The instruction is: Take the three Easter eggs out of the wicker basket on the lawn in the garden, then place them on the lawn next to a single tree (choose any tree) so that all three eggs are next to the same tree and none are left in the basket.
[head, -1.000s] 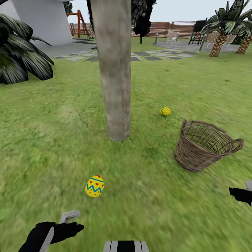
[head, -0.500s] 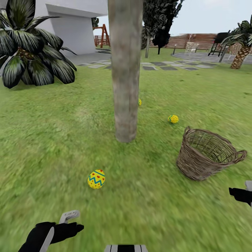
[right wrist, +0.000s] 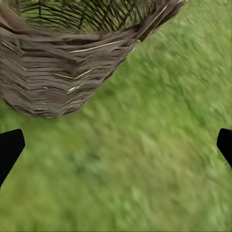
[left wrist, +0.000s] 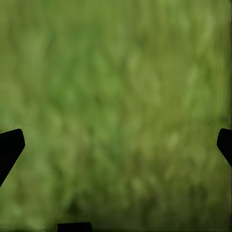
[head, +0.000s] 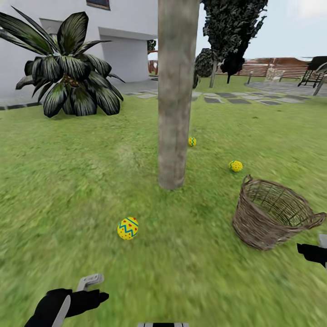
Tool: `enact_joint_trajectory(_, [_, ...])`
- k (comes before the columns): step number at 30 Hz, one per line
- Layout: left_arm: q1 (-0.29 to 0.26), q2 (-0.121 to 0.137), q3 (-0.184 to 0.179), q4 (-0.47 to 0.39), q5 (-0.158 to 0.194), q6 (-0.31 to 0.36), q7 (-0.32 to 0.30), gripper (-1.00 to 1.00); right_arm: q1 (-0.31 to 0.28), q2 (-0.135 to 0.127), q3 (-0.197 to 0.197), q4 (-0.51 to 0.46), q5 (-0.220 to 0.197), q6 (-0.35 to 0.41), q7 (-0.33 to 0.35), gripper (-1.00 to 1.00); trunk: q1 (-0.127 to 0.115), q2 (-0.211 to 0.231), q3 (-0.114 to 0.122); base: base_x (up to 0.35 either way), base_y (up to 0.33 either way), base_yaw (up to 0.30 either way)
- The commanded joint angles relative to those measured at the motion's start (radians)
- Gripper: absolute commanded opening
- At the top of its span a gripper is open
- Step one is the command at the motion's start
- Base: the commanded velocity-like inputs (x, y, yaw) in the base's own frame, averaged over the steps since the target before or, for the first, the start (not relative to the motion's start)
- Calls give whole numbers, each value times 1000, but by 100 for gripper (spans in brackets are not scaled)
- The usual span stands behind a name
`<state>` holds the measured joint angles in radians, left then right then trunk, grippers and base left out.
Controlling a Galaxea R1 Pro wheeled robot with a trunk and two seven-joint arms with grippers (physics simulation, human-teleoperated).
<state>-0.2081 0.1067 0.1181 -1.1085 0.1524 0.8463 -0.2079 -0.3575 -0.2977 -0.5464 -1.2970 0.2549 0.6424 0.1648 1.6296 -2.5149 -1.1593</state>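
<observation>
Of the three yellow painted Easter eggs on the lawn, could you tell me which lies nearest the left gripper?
The yellow egg with the blue zigzag and red hearts, on this side of the grey-brown tree trunk; the other two lie beyond or right of it.

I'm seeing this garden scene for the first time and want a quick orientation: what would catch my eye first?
The thick grey-brown tree trunk rises through the middle of the head view, with three bright yellow Easter eggs on the lawn around it: one in front to the left, one just behind to the right, one further right. The brown wicker basket sits tilted on the grass at right, no egg visible inside.
</observation>
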Motion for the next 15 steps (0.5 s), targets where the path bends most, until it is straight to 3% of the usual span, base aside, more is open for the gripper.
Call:
enact_joint_trajectory(1, [-1,-1,2,-1,4,7,-1,100,0,0,-1,-1,10,3,9,100,-1,0,3,-104,-320,268])
enact_joint_trajectory(15, [-1,-15,2,0,3,7,-1,100,0,1,-1,-1,10,3,9,100,-7,3,57,-104,-320,267])
